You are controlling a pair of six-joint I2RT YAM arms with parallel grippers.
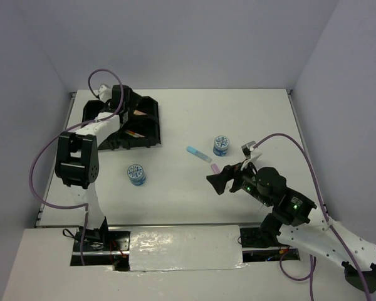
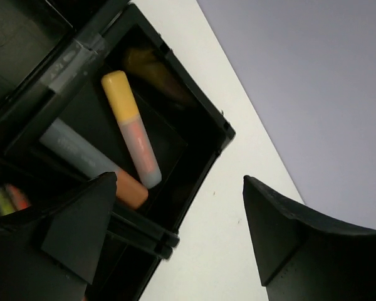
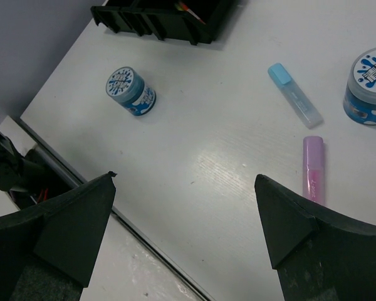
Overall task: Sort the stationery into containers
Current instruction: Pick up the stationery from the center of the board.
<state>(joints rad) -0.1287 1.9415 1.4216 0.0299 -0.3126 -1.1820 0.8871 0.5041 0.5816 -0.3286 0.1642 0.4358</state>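
Note:
The black divided tray (image 1: 147,135) stands at the far left. My left gripper (image 1: 128,103) hovers open and empty over its far end. In the left wrist view my left gripper (image 2: 178,232) is above the tray's corner (image 2: 222,135); one compartment holds a yellow-capped marker (image 2: 133,135), an orange-capped grey marker (image 2: 91,160) and a dim brownish item (image 2: 153,69). My right gripper (image 1: 218,182) is open and empty above the table, and also shows in the right wrist view (image 3: 185,207). On the table lie a blue marker (image 1: 198,153), a purple marker (image 3: 313,169) and two blue tubs (image 1: 136,174) (image 1: 221,145).
The table's near edge (image 3: 144,241) runs through the right wrist view. The right wrist view also shows the left tub (image 3: 130,91), the right tub (image 3: 370,84), the blue marker (image 3: 294,94) and the tray (image 3: 163,22). Walls enclose the table at the back and sides.

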